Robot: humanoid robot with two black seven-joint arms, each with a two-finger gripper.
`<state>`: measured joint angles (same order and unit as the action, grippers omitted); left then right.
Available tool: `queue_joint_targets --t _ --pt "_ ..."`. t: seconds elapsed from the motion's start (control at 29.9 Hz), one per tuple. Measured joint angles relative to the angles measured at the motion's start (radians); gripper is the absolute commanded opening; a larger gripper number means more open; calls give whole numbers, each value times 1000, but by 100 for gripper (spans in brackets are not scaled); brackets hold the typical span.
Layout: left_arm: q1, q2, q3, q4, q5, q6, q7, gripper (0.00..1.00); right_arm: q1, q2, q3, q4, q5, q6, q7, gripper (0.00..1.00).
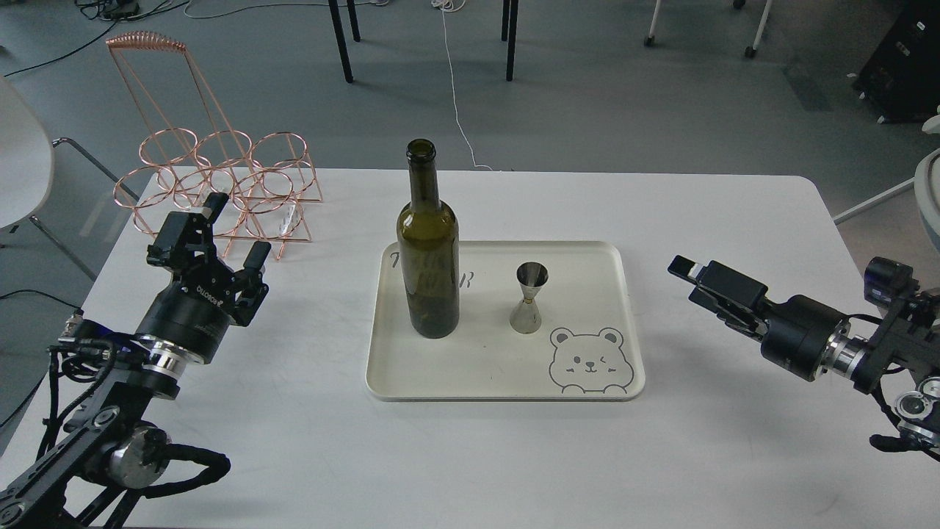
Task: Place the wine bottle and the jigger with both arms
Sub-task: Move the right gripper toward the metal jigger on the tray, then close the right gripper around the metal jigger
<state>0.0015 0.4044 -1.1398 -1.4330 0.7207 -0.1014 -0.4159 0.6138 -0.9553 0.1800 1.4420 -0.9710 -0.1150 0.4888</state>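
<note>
The wine bottle (428, 250), dark olive-green and uncorked, stands upright on the left half of a cream tray (631, 382). The jigger (529, 297), small and silver, stands upright on the tray to the right of the bottle. My left gripper (233, 229) is open and empty, left of the tray, close in front of a copper wire rack. My right gripper (694, 283) is right of the tray and points at it. It is turned on its side, with its fingers one above the other, apart and empty.
A copper wire bottle rack (220, 184) with several rings stands at the table's back left corner. The tray bears a printed bear at its front right. Chair legs and cables are on the floor beyond the white table (477, 455).
</note>
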Motion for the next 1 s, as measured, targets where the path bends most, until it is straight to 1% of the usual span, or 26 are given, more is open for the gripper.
queue_joint_targets --t 0.1,0.17,0.27,0.33,0.47,0.6,0.84,1.0 --pt "0 0 1 0 0 0 -22 98 3 16 -56 -50 -174 -162 0 99" --pt "0 0 1 -1 1 0 -30 98 10 52 -83 -92 -242 -236 0 99" --pt "0 1 2 -1 2 1 -32 98 18 139 -106 -214 -336 -333 0 99" --pt "0 1 2 -1 2 2 -33 98 19 210 -111 -290 -384 -361 0 99" --pt "0 1 2 -2 2 2 -35 98 20 374 -125 -394 -456 -373 0 99" --pt "0 0 2 -4 3 2 -35 98 22 483 -164 -482 -517 -374 0 99" --pt "0 2 0 -5 4 2 -38 98 48 615 -178 -551 -547 -374 0 99" --pt "0 2 0 -5 4 2 -38 98 83 672 -178 -602 -548 -374 0 99"
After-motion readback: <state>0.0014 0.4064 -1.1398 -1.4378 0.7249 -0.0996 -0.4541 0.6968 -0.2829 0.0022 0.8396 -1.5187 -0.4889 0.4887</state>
